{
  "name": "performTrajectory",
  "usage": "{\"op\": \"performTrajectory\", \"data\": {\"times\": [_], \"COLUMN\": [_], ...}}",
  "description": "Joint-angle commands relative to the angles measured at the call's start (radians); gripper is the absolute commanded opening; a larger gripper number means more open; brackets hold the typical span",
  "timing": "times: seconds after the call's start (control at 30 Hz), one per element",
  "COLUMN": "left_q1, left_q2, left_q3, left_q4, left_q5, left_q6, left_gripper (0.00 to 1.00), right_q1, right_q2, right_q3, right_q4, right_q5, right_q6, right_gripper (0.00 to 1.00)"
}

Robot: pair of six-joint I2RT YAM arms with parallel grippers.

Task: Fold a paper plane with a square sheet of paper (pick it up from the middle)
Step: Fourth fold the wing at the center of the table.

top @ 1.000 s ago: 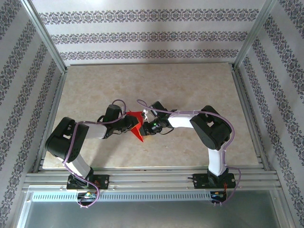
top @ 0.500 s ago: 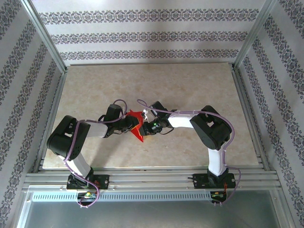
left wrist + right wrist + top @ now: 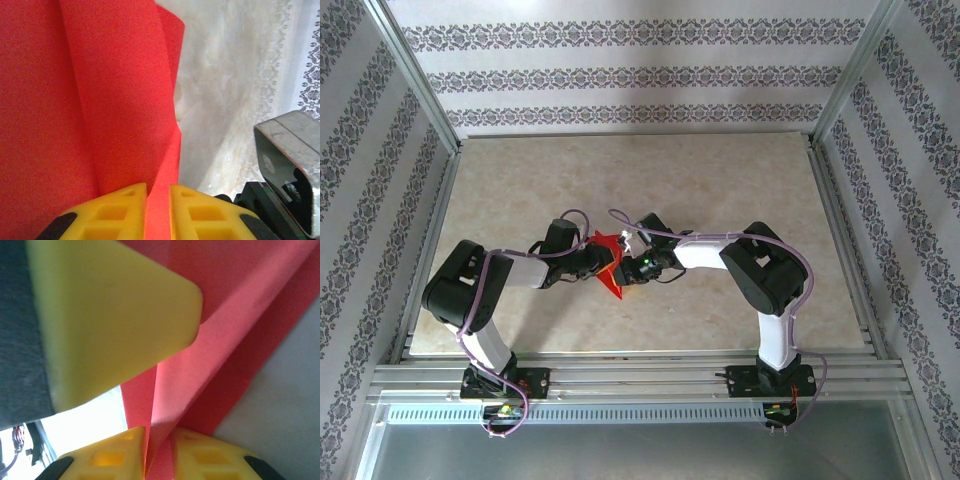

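Paper (image 3: 610,266) mid-table, between both grippers, seemingly lifted; long axis runs far-to-near, pointed tip toward arm bases. Left gripper (image 3: 158,200) pinches folded layers from left, right gripper (image 3: 159,446) pinches crease from right. Arms equally near; paper enters both edge-on

A pale beige worktop (image 3: 700,180) with a faint marbled pattern spreads across the middle of the overhead view. Three walls enclose it: a back wall (image 3: 640,75), a left wall (image 3: 360,150) and a right wall (image 3: 920,170), all white with bands of dark floral ornament. Slanting aluminium posts (image 3: 415,75) stand at the back corners. Silver rails (image 3: 640,375) run along the worktop's near edge, with a pale perforated strip (image 3: 640,412) just below them and a plain grey surface (image 3: 640,450) beneath that. The left wrist view shows the same marbled worktop (image 3: 235,75) meeting patterned wallpaper (image 3: 312,75) at the far right.
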Motion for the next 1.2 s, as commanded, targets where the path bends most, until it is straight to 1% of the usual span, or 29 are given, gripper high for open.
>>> {"op": "performTrajectory", "data": {"times": [0.0, 0.17, 0.37, 0.5, 0.6, 0.7, 0.83, 1.17], "left_q1": [0.003, 0.003, 0.003, 0.003, 0.003, 0.004, 0.004, 0.003], "left_q2": [0.021, 0.029, 0.039, 0.046, 0.046, 0.043, 0.043, 0.040], "left_q3": [0.023, 0.024, 0.014, 0.010, 0.008, 0.006, 0.004, 0.000], "left_q4": [-0.013, -0.035, -0.046, -0.039, -0.038, -0.037, -0.033, -0.037], "left_q5": [0.018, 0.008, 0.000, 0.002, 0.001, 0.002, 0.000, -0.003], "left_q6": [0.021, 0.025, 0.025, 0.023, 0.023, 0.023, 0.020, 0.017], "left_gripper": [0.20, 0.20, 0.20, 0.20, 0.20, 0.19, 0.17, 0.15], "right_q1": [-0.011, -0.017, -0.036, -0.055, -0.057, -0.051, -0.050, -0.050], "right_q2": [0.042, 0.017, -0.097, -0.189, -0.221, -0.214, -0.158, -0.051], "right_q3": [-0.016, -0.020, -0.075, -0.132, -0.140, -0.126, -0.104, -0.037], "right_q4": [-0.036, -0.020, 0.035, 0.077, 0.078, 0.082, 0.114, 0.152], "right_q5": [0.035, 0.023, 0.029, 0.059, 0.082, 0.105, 0.129, 0.062], "right_q6": [0.008, 0.030, 0.090, 0.139, 0.171, 0.228, 0.322, 0.349], "right_gripper": [0.24, 0.27, 0.36, 0.37, 0.36, 0.33, 0.26, 0.27]}}
